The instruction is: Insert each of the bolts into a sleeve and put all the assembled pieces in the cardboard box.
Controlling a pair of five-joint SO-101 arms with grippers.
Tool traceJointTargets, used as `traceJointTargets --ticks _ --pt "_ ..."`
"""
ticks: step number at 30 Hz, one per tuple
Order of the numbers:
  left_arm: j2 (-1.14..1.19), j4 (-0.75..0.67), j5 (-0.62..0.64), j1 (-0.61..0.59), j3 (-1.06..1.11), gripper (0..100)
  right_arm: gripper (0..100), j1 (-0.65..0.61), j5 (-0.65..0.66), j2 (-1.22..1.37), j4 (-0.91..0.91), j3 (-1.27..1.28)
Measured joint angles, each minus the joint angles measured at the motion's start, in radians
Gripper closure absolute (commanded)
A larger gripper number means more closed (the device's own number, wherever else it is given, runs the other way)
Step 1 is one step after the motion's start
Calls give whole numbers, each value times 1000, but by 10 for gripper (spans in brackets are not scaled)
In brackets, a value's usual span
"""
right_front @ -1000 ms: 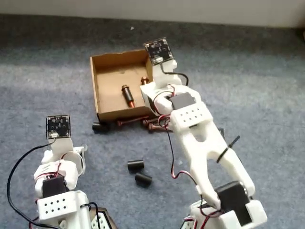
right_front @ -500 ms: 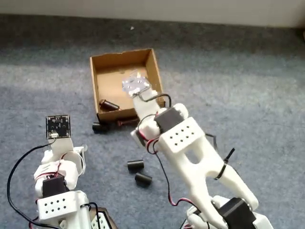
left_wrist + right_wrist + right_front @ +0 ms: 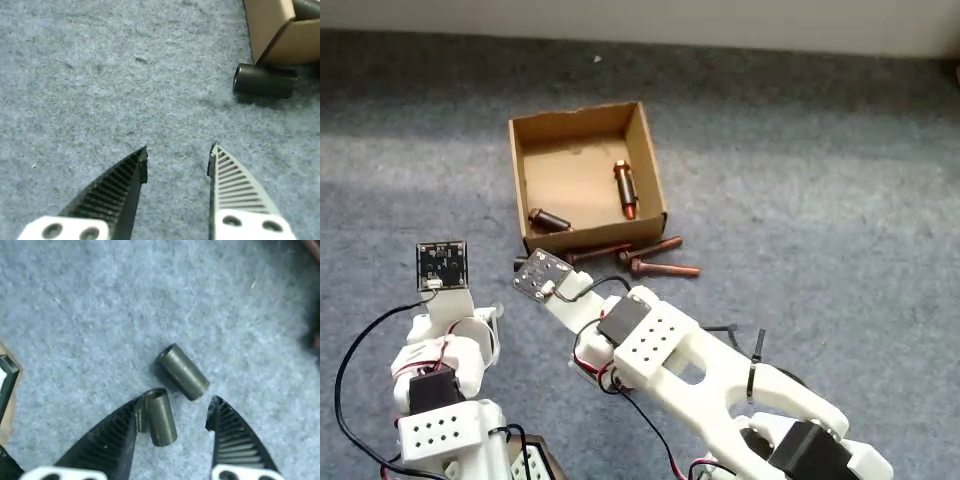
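The right gripper (image 3: 177, 402) hangs half open and empty over two short black cylindrical sleeves (image 3: 182, 371) lying on the grey carpet (image 3: 75, 300), one of them touching its dark finger. The left gripper (image 3: 179, 149), also open and empty, hovers near a third black sleeve (image 3: 265, 80) by the brown cardboard box (image 3: 516, 180). Long copper-coloured bolts (image 3: 655, 258) lie just outside the box. The sleeves look stiff, light and smooth, so they'd roll easily. I'd pinch one across its round middle.

The left pincer (image 3: 179, 148) and right pincer (image 3: 178, 400) both hang low, jaws parted.
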Motion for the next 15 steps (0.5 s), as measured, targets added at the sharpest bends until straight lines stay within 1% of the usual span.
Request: traceJointTargets --ticks 4,11,15 --pt "0 0 0 0 0 780 810 0 9 21 -35 2" --pt "0 0 0 0 0 780 810 -5 11 224 -51 -14" --pt "0 0 0 0 0 780 810 -3 11 264 -46 -43"
